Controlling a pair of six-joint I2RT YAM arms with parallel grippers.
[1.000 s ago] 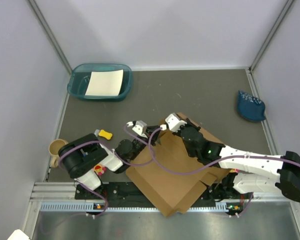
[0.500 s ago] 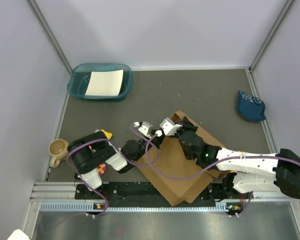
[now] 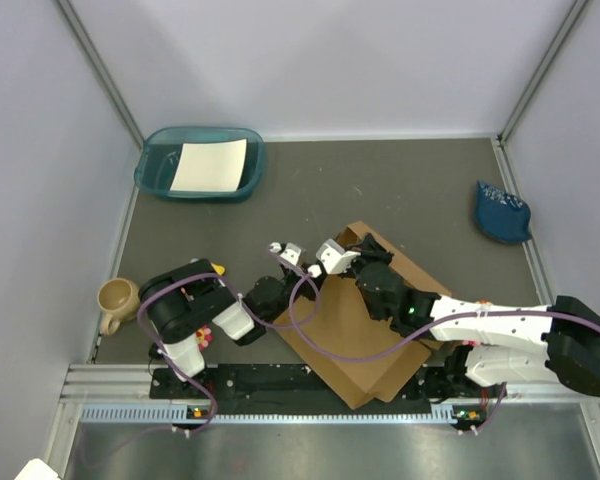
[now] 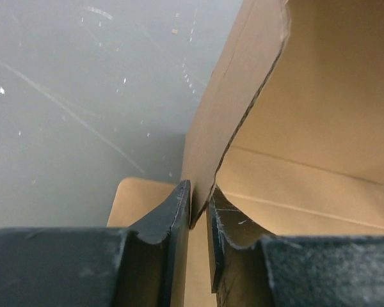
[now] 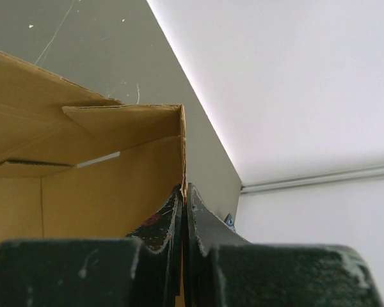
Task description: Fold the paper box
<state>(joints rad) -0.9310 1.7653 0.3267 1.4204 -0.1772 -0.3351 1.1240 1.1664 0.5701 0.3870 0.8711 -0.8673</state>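
The paper box (image 3: 365, 330) is plain brown cardboard lying near the table's front edge, between both arms. My left gripper (image 3: 298, 268) is shut on the box's left wall; in the left wrist view its jaws (image 4: 198, 217) pinch the cardboard edge (image 4: 243, 115). My right gripper (image 3: 345, 250) is shut on the box's far corner wall; in the right wrist view its jaws (image 5: 184, 204) clamp the thin upright cardboard edge (image 5: 115, 185), with a folded flap behind it.
A teal tray (image 3: 152, 178) holding a white paper sheet (image 3: 210, 165) stands at the back left. A tan mug (image 3: 115, 299) sits at the left, a small yellow object (image 3: 218, 267) by the left arm. A blue object (image 3: 500, 212) lies at the right.
The box has shifted slightly right and back from the front edge. The left gripper moved lower.
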